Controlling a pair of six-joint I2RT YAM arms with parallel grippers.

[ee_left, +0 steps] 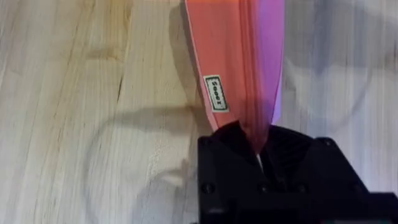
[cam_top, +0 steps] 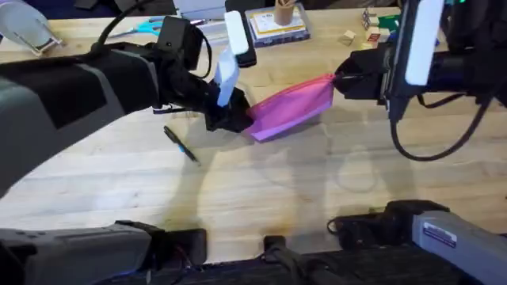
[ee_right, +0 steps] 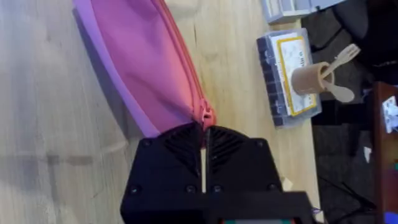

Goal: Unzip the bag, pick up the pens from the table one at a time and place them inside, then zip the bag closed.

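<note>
With the left end effector (cam_top: 230, 117) and right end effector (cam_top: 348, 81) each clamped on an end of the bag (cam_top: 289, 107), held off the desk (cam_top: 317, 190), overpulling risks slipping a grip.

Open table (cam_top: 317, 190) around pen (cam_top: 181, 145), left arm (cam_top: 95, 83) overhead.

Far edge clutter: clear plastic box (cam_top: 277, 28), paper cup of wooden cutlery (ee_right: 311, 77), blue-handled scissors (cam_top: 141, 28).
Far right: small coloured blocks (cam_top: 379, 25).
</note>
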